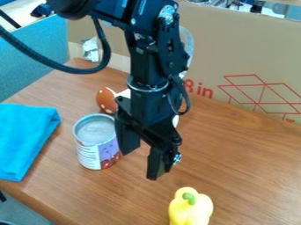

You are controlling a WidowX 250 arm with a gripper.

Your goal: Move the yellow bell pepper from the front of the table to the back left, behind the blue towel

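Centrally in the camera view, the tool (141, 166) hangs from the black arm (147, 66) with its fingers spread apart and a gap between them. The landmark for all positions is the tin can (96, 145), upright on the brown wood-grain counter (241, 171). The tool is located immediately to the right of the can; one finger lies alongside the can's right edge, and the other is farther right and nearer to the camera. Whether the nearer finger contacts the can cannot be determined. The can has a silvery top and a label in white, purple and red.

Directly behind the can is a rounded orange-brown object (105, 100) with pale spots. Behind the can and to its right, a white object (176, 121) is partly concealed by the arm; its shape cannot be determined. A folded bright blue cloth (23, 140) lies to the left of the can, set apart from it. A yellow bell pepper (191, 211) with a green stem is located to the right of the can and closer to the camera, cut off by the lower edge.

Well behind the can stands a cardboard panel (235, 57) with red line markings. A teal partition (35, 52) stands behind the can on the left, and a black cable (61, 66) loops from the arm above the can.
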